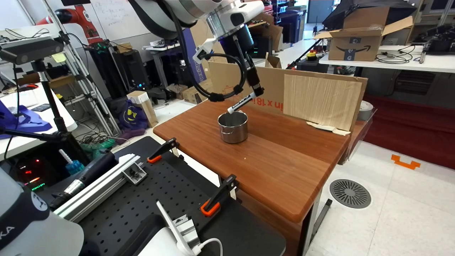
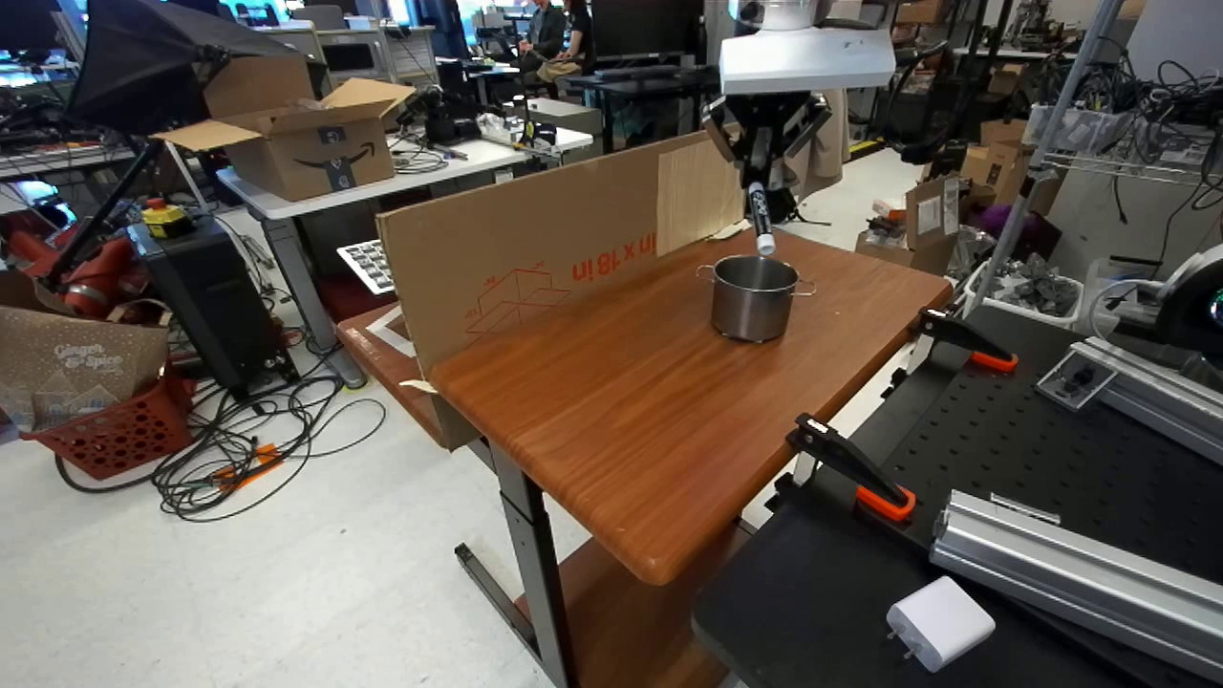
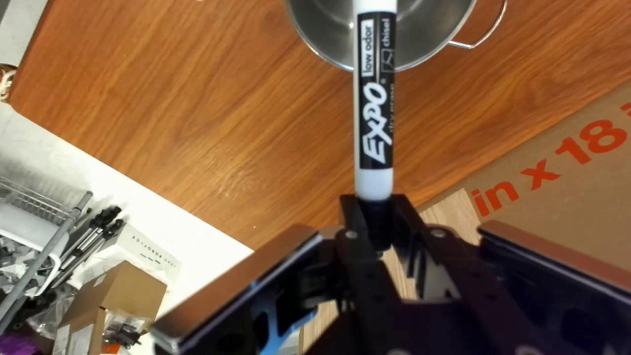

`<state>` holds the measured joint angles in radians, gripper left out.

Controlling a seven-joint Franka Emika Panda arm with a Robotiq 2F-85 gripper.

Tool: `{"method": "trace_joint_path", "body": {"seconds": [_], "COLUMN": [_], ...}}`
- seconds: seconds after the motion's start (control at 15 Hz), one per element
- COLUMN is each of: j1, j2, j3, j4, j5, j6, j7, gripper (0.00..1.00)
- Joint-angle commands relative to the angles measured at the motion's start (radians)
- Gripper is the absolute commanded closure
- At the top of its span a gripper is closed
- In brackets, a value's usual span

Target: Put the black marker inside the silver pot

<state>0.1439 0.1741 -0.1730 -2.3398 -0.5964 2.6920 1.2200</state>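
The black marker, a white-ended pen with a black EXPO label, hangs tilted in my gripper; it shows in both exterior views (image 1: 241, 103) (image 2: 761, 220) and in the wrist view (image 3: 375, 93). My gripper (image 3: 377, 217) is shut on its dark cap end; it also shows in the exterior views (image 1: 258, 91) (image 2: 757, 180). The silver pot, with thin wire handles, stands upright on the table in both exterior views (image 1: 233, 129) (image 2: 750, 308). The marker's free white end is just above the pot's rim. In the wrist view the marker covers part of the pot (image 3: 434, 37).
The brown wooden table (image 1: 284, 167) carries the pot. A cardboard panel (image 1: 263, 80) with a light wood-patterned patch (image 1: 321, 99) stands along its far edge. Black clamps with orange pads (image 1: 220, 195) grip the edge of the black perforated board (image 1: 170, 199) beside the table.
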Motion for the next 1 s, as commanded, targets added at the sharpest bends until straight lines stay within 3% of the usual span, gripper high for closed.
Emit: {"method": "trace_joint_path", "body": {"seconds": [0.0, 0.93], "j1": [0.005, 0.035], "j2": [0.024, 0.145], "j3": [0.004, 0.024], "j4": [0.011, 0.059], "j5": [-0.102, -0.149], "j6": [-0.004, -0.012], "j7": [0.118, 0.207], "gripper": [0.95, 0.95]}}
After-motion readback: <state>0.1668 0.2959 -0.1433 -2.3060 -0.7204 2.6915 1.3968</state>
